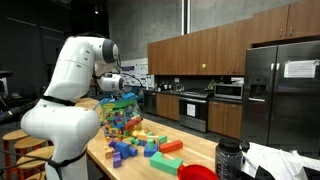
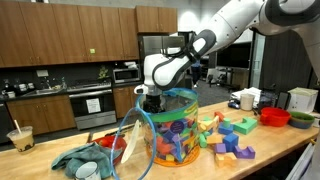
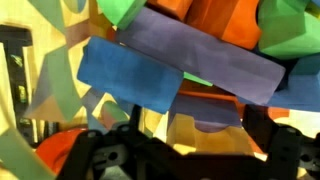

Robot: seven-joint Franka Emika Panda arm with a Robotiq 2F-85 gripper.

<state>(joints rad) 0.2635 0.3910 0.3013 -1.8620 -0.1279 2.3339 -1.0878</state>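
Catches the gripper [image 2: 152, 97] near centre frame in both exterior views, lowered to the mouth of a clear tub [image 2: 183, 94] packed with coloured foam blocks [image 2: 175, 140]. Finds the jaws released and spread wide, clasping nothing (black fingers [image 3: 100, 155] show along the bottom edge of the wrist view, well apart from each other). Looks straight down there on a blue block [image 3: 130, 75] left of centre, touching a long purple block [image 3: 215, 62] that slants from upper left to the right edge, with a green block [image 3: 125, 10] and an orange block [image 3: 205, 20] along the top. Cannot tell whether the fingertips touch any block. Places the tub on a wooden counter [image 2: 290, 145], at the middle of an exterior view, with loose blocks [image 2: 232, 138] scattered just beside it toward the right and a red bowl [image 2: 274, 117] farther right. Sets a teal cloth [image 2: 72, 157] at lower left, near the tub, and a drink cup [image 2: 19, 137] with a straw at the far left edge. Fills the background with dark wood cabinets [image 2: 60, 35], a stainless oven [image 2: 92, 105] and, at right in an exterior view, a steel fridge [image 1: 285, 90].
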